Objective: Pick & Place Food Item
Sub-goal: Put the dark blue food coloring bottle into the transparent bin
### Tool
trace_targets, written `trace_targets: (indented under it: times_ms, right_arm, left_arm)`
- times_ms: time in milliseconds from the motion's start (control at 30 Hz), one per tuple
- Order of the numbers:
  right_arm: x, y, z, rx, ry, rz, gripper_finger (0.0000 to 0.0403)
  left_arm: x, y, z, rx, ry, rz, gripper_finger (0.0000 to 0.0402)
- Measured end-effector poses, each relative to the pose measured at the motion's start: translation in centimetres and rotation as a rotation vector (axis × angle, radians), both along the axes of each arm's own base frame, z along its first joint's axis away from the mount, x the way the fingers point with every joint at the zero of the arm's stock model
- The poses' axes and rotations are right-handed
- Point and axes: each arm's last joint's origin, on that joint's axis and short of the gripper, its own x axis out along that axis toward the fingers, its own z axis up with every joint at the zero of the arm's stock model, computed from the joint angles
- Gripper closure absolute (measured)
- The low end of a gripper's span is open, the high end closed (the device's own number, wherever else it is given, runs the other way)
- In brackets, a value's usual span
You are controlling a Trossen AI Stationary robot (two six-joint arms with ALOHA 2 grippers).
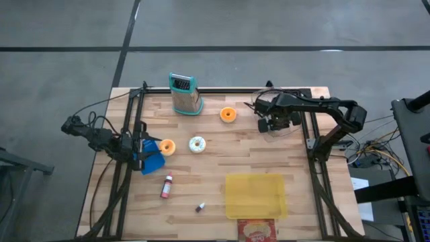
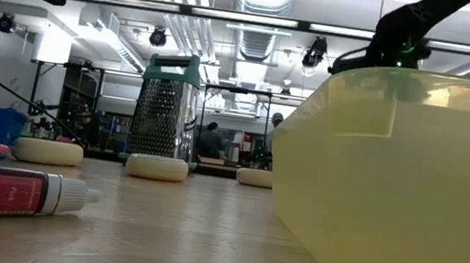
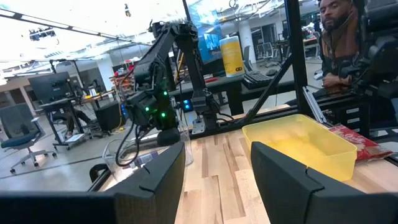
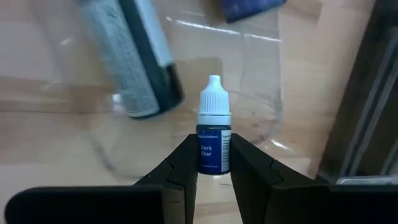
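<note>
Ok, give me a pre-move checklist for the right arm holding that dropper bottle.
1. Right gripper shut on the dark blue bottle: ok.
2. Bottle on its side, white cap pointing away from the fingers: ok.
3. Bottle centred between the fingers: ok.
4. Clear container lies under the bottle: ok.
5. Whether the cap is sealed: cannot tell.
6. Left gripper open, empty, parked at the table's left edge, out of the way: ok.

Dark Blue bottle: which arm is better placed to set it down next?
Right. The right gripper is already shut on the Dark Blue bottle, held above a clear container near the table's right rear. The left gripper is open and empty at the left edge, far from it.
</note>
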Motion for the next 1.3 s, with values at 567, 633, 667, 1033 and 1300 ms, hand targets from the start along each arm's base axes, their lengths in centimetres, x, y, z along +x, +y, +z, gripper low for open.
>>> trace_targets:
  times_ms: [567,633,667,1033,1300]
  right_arm:
    - [0.6,0.3,-0.9,0.140,-0.161,0.008,0.0330]
    - [0.9,0.1,-0.9,0.135,-0.197,0.007,0.0330]
    - [1.0,0.0,-0.9,0.130,-0.210,0.006,0.0330]
    - [2.2,-0.9,1.5,0.053,-0.298,0.015,0.0330]
    - [1.3,-1.4,4.5,-0.026,-0.262,0.076,0.0330]
  left_arm:
    - [0.0,0.0,0.0,0.000,0.000,0.000,0.0213]
    - [0.0,0.0,0.0,0.000,0.000,0.000,0.0213]
    - [0.0,0.0,0.0,0.000,0.000,0.000,0.0213]
    - [0.0,0.0,0.0,0.000,-0.001,0.000,0.0213]
    - [0.0,0.0,0.0,0.000,0.000,0.000,0.0213]
